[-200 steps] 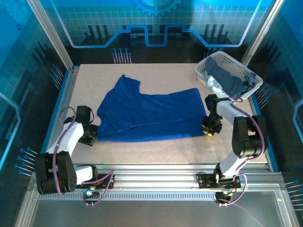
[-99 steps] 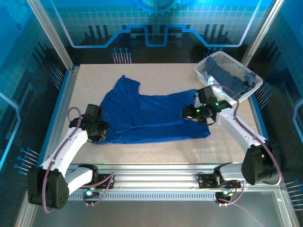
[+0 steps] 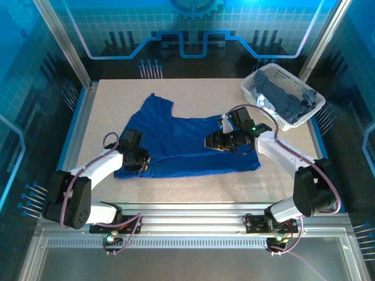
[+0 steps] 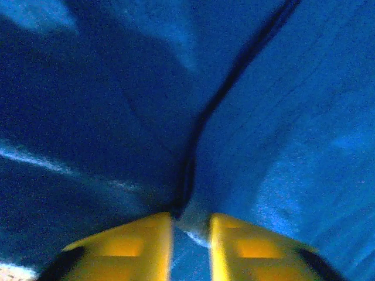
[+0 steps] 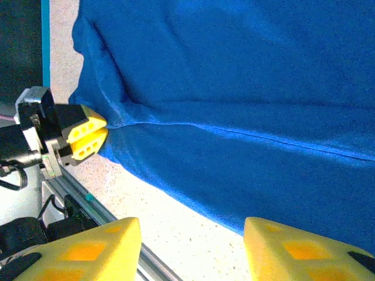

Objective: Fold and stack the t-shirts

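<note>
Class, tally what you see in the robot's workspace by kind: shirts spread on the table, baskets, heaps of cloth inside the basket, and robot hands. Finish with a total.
1 blue t-shirt, spread on the table
1 white basket
1 grey-blue cloth heap in the basket; its shirts cannot be told apart
2 robot hands: left hand, right hand
Total: 5

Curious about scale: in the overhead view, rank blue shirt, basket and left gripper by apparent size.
Largest: blue shirt; then basket; smallest: left gripper. The basket sits farther away, so it may be bigger than it looks.
</note>
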Motion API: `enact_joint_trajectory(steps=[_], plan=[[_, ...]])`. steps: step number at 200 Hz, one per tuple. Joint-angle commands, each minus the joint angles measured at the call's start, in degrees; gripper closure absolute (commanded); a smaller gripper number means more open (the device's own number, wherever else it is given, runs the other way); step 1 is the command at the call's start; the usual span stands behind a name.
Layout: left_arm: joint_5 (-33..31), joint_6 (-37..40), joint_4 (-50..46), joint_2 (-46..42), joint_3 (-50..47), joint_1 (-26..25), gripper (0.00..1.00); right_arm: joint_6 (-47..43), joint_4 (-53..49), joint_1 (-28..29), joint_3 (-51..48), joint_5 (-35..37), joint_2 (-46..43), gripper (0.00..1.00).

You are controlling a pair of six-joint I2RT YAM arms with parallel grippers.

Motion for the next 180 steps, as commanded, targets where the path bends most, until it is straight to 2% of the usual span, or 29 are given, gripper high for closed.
enact_joint_trajectory(steps=[1, 10, 53, 111, 167, 171, 180], plan=[[-1.2, 3.2, -1.0, 1.5, 3.8, -0.5, 0.94, -0.8, -0.3, 0.1, 1.0, -1.0, -0.4, 0.51], [-1.8, 4.8, -1.1, 2.3, 5.6, -0.5, 1.0, -0.8, -0.4, 0.1, 1.1, -0.7, -0.4, 0.52], [-3.2, 15.5, -6.8, 10.3, 18.7, -1.8, 1.0, -0.6, -1.4, -0.8, 2.1, 0.0, 0.1, 0.55], [-2.8, 32.6, -17.2, 28.1, 41.7, -6.5, 1.0, -0.2, -3.0, -3.0, 3.2, 0.0, 0.8, 0.59], [-6.1, 40.0, -25.8, 38.7, 53.9, -9.9, 1.0, -0.1, -4.4, -4.1, 4.0, -0.8, 1.6, 0.58], [-6.6, 40.3, -26.3, 39.0, 54.2, -10.0, 0.93, -0.1, -4.5, -4.2, 4.0, -0.9, 1.6, 0.57], [-7.8, 40.9, -27.0, 39.6, 54.9, -10.1, 0.69, -0.1, -4.7, -4.1, 4.0, -0.9, 1.7, 0.56]])
